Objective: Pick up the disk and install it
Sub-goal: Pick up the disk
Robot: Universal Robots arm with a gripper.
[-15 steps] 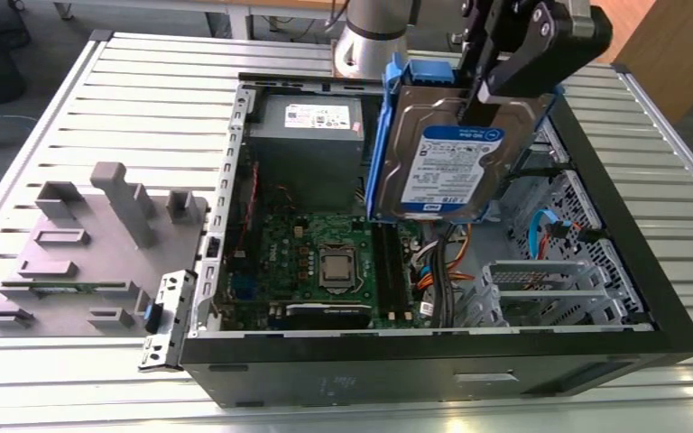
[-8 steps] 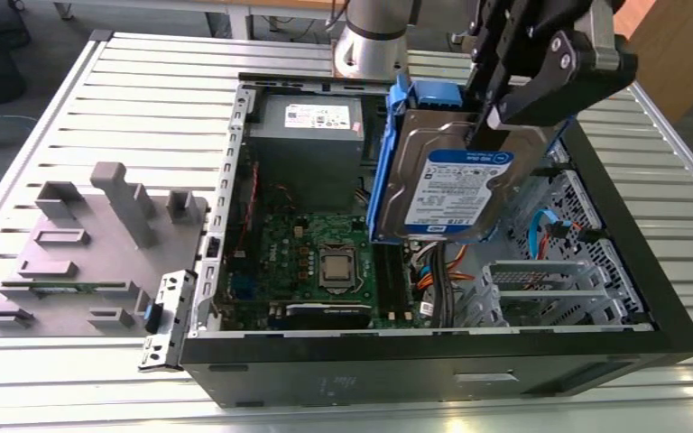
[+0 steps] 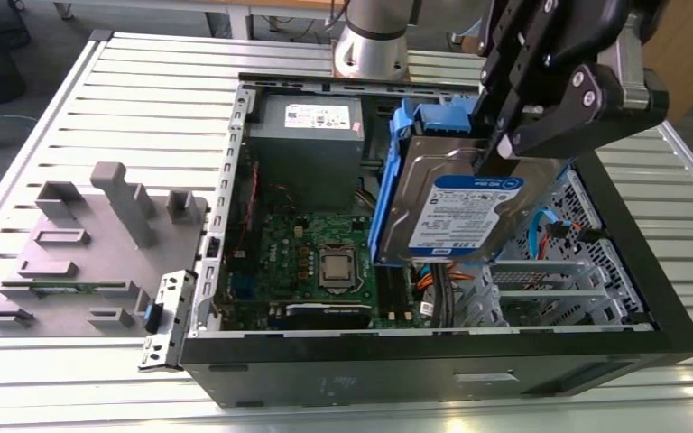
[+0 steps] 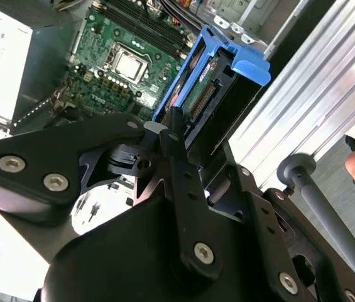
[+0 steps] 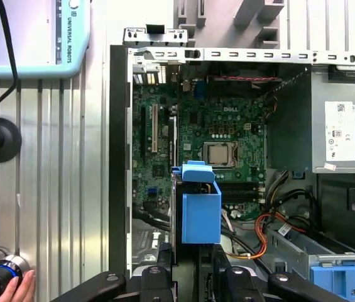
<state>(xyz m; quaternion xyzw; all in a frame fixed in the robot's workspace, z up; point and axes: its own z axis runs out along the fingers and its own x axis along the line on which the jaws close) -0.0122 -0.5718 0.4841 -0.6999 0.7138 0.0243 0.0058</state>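
a: in the exterior view, what does the black metal gripper [image 3: 500,153] have?
b: it is clenched on the top edge of the flat silver metal disk [image 3: 461,216], the one with a blue plastic bracket round it. the disk hangs upright over the open black computer case [image 3: 443,370], beside the green circuit board [image 3: 310,257].
a: which step is this?
b: i think the picking up is done and this is the putting in. the disk is not in its place yet.
a: any writing?
b: the disk has a white-and-blue label with small print. the big grey power box [image 3: 308,135] has a white sticker too.
a: and the second wrist view?
b: you look past the gripper [image 4: 168,126] at the disk [image 4: 224,69], edge on, with the board below.
a: the first wrist view?
b: the disk [image 5: 200,220] pokes out from the gripper [image 5: 196,280] over the middle of the case. a grey metal cage [image 5: 309,248] with a blue tab sits in a corner of the case, apart from the disk.
a: what does this step need?
b: i guess a straight, slow move, clear of the orange wires [image 5: 262,236].
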